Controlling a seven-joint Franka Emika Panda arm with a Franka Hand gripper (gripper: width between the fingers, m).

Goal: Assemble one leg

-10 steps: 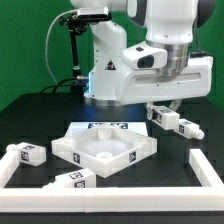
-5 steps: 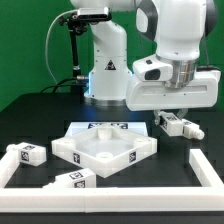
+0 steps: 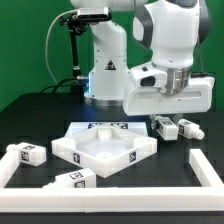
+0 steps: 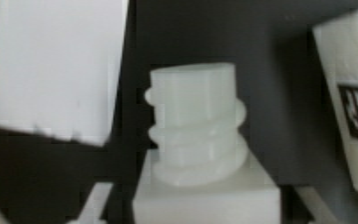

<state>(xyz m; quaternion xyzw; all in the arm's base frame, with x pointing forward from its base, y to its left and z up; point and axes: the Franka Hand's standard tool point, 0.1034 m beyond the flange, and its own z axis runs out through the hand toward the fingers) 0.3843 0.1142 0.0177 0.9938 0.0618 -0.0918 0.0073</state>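
Where my white two-finger gripper (image 3: 166,117) hangs low, right of centre in the exterior view, the short white plastic leg with black-and-white square tags (image 3: 178,127) is held between its fingers just above the black table (image 3: 40,120). The wrist view shows the leg's ridged end (image 4: 197,115), blurred. My fingers are partly closed, gripping the leg.

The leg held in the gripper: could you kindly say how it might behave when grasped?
The leg looks like solid moulded plastic, so probably stiff and light. Its smooth surface may be slippery. Its blocky body likely resists rolling.
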